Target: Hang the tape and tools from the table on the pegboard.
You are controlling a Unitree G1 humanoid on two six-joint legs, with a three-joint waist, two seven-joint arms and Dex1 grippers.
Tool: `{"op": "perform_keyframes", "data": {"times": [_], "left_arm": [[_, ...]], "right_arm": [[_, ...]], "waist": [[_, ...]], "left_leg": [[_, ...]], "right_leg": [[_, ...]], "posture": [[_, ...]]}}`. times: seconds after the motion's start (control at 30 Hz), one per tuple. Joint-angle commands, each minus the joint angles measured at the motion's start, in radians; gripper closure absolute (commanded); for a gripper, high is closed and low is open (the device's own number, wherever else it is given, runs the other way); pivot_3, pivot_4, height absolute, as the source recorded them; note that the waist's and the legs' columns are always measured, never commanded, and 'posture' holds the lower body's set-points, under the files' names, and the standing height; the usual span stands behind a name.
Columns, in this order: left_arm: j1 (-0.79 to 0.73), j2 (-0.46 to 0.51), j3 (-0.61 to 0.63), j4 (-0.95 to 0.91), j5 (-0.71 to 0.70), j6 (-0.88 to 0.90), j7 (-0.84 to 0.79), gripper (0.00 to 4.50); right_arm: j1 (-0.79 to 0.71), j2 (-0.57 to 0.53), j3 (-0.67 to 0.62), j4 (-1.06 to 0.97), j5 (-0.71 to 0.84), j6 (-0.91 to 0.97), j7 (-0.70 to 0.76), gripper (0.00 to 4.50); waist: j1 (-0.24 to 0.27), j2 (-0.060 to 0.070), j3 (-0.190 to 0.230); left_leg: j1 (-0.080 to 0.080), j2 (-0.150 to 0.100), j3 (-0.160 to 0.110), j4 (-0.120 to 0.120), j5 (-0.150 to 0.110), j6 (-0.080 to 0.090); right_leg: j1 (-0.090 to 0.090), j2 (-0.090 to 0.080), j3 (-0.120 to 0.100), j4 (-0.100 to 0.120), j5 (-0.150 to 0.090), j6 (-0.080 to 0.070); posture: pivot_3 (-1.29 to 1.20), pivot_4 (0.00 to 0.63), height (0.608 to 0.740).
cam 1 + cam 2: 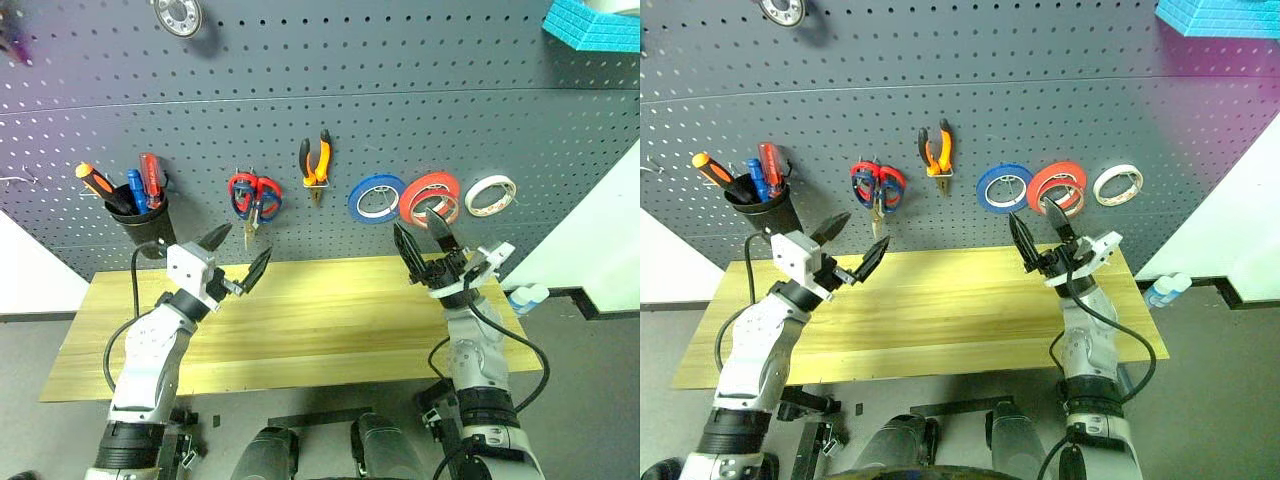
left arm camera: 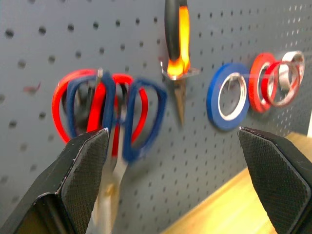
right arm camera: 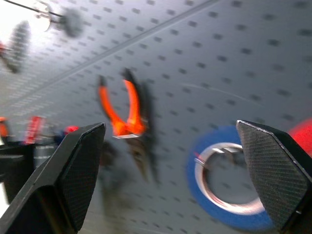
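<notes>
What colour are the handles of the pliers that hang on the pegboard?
Orange with black, on the pliers; best seen in the left eye view.

A large dark grey perforated pegboard [image 1: 420, 90] carries every item. Dark blue-handled scissors [image 1: 262, 205] hang blades down over a red-handled pair. Orange-handled pliers [image 1: 316, 163] hang nose down. An orange-and-black screwdriver [image 1: 100, 187] stands in a black cup. A thin reddish-orange tape ring [image 1: 437, 209] overlaps a thicker red roll. The light wooden table [image 1: 330, 320] lies bare.
</notes>
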Motion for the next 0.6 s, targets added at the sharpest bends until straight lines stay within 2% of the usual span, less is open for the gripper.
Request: {"op": "perform_keyframes", "data": {"times": [0.03,0.23,0.33,0.43,0.6], "left_arm": [[0.033,-0.03,0.049,0.046,0.045,-0.084,0.062,0.06],[0.122,-0.067,0.091,0.104,0.066,-0.135,0.118,0.06],[0.16,-0.077,0.109,0.123,0.076,-0.158,0.141,0.06],[0.228,-0.095,0.113,0.112,0.074,-0.17,0.151,0.06],[0.307,-0.12,0.131,0.125,0.061,-0.193,0.16,0.06]], "right_arm": [[0.053,-0.003,-0.007,0.016,-0.096,-0.089,-0.087,0.0],[0.198,-0.007,-0.006,-0.004,-0.213,-0.109,-0.248,0.0],[0.258,-0.026,0.006,-0.015,-0.268,-0.128,-0.291,0.0],[0.315,-0.042,-0.015,-0.025,-0.366,-0.142,-0.416,0.0],[0.378,-0.06,-0.008,-0.049,-0.389,-0.108,-0.48,0.0]], "waist": [[0.001,0.001,-0.002],[0.001,0.002,-0.004],[0.0,0.003,-0.006],[0.0,0.005,-0.014],[0.003,0.006,-0.027]], "left_leg": [[0.001,0.0,0.0,0.0,0.0,0.0],[0.017,0.0,0.0,-0.004,0.0,0.001],[0.02,0.0,0.0,-0.004,0.0,0.001],[0.021,0.0,0.0,-0.004,0.0,0.001],[0.022,0.0,0.0,-0.004,-0.001,0.001]], "right_leg": [[0.001,0.0,0.0,0.0,0.0,0.0],[0.016,0.0,0.0,-0.004,-0.001,0.0],[0.02,0.001,0.0,-0.005,-0.001,0.001],[0.022,0.001,0.0,-0.006,-0.002,0.001],[0.024,0.0,0.001,-0.007,-0.005,0.005]], "posture": [[-0.05,0.069,0.74],[-0.04,0.064,0.74],[-0.04,0.06,0.74],[-0.04,0.05,0.74],[-0.03,0.038,0.74]]}}
